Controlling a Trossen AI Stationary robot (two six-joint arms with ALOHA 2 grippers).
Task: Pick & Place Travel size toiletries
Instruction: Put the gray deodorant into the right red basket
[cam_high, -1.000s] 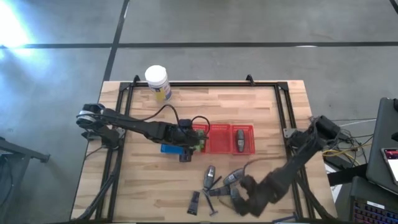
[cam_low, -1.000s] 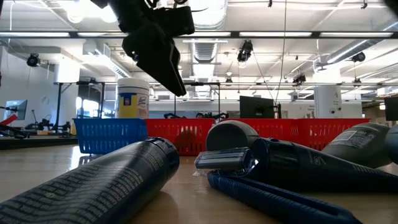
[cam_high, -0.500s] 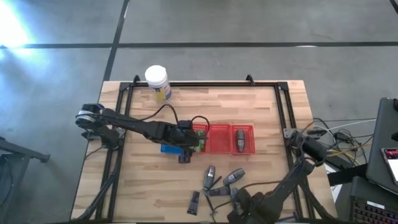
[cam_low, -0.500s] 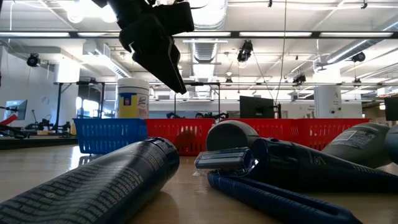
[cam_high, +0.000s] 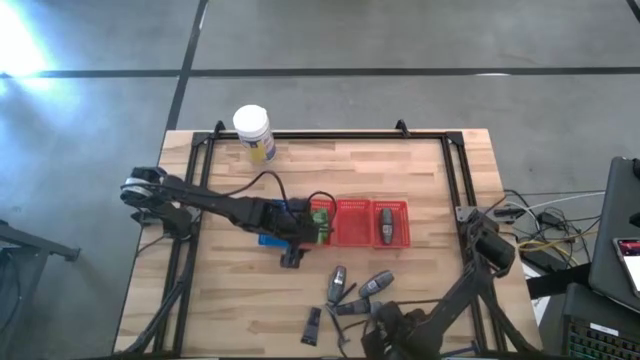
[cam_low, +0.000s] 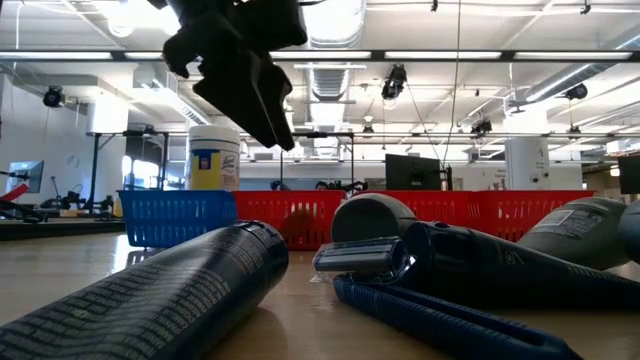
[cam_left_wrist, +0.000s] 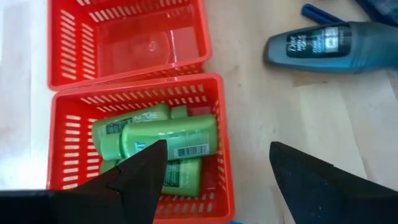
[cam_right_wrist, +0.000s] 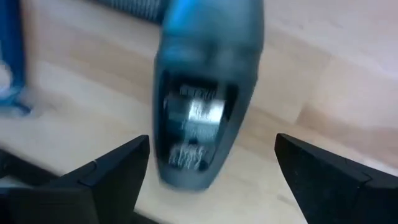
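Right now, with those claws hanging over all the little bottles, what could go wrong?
The right tool hangs open over a grey tube lying flat; if it closes off-centre, the rounded tube may roll or squirt out. Razors and more tubes lie crowded beside it, so the fingers could knock them. The left tool hangs open above the red basket of green bottles; dropping lower, a finger might catch its rim.

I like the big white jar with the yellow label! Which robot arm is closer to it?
Left. The left end effector hangs mid-table by the red baskets; the right end effector is at the near edge, farthest from the big white jar with yellow label.
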